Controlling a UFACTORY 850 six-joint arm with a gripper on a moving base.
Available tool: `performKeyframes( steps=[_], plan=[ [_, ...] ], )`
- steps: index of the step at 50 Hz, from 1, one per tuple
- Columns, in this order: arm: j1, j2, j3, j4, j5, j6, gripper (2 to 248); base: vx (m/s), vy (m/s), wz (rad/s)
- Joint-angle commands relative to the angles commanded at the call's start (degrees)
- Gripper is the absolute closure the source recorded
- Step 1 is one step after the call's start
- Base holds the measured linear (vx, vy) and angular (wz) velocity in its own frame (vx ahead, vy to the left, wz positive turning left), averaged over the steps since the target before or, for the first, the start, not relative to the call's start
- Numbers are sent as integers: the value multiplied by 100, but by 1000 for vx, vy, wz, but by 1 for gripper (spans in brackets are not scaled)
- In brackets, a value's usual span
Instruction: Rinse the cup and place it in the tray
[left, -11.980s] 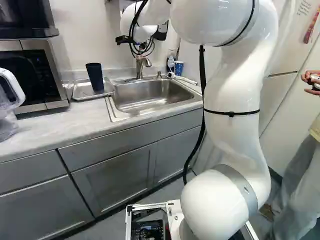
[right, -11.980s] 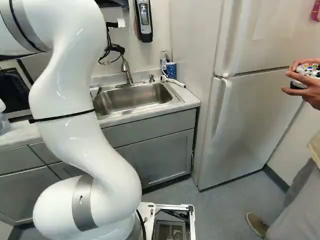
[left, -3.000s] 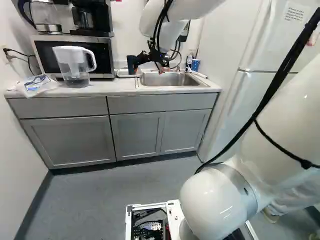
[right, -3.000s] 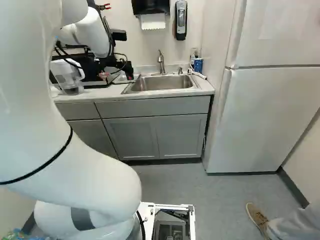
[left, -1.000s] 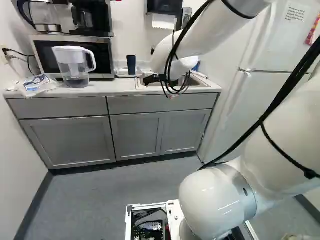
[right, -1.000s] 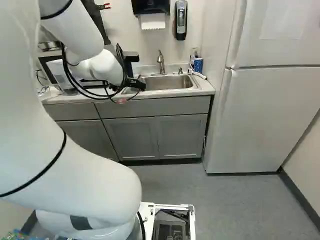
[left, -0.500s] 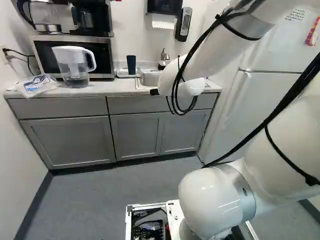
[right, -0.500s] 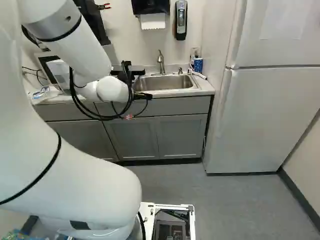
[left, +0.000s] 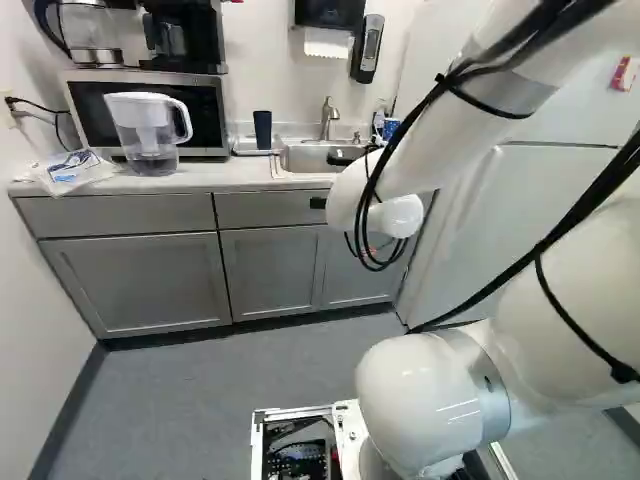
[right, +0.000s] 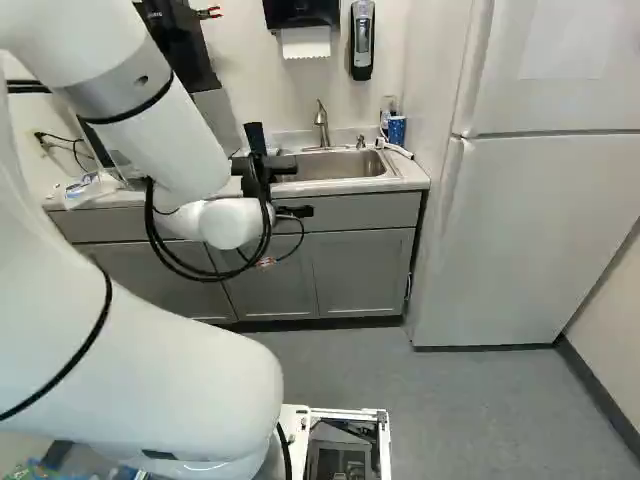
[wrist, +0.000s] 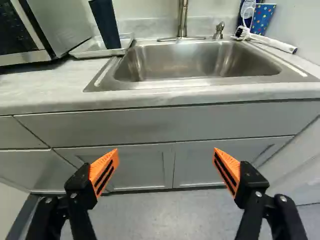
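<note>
The dark cup (wrist: 106, 25) stands in the tray (wrist: 85, 54) on the tabletop (wrist: 45, 92), well ahead of the pincer (wrist: 166, 154) and off to one side — the pincer itself spread wide, empty — so placing looks finished, calling only for drawing clear.

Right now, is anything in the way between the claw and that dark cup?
Nothing visible stands between the open gripper and the cup in the tray, except perhaps the counter's front edge, which it might need to clear.
</note>
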Motion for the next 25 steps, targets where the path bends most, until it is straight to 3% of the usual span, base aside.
performKeyframes(
  steps=[25],
  plan=[
    [-186, 114, 665, -56, 873, -53, 3, 0, 0, 0]
  ],
)
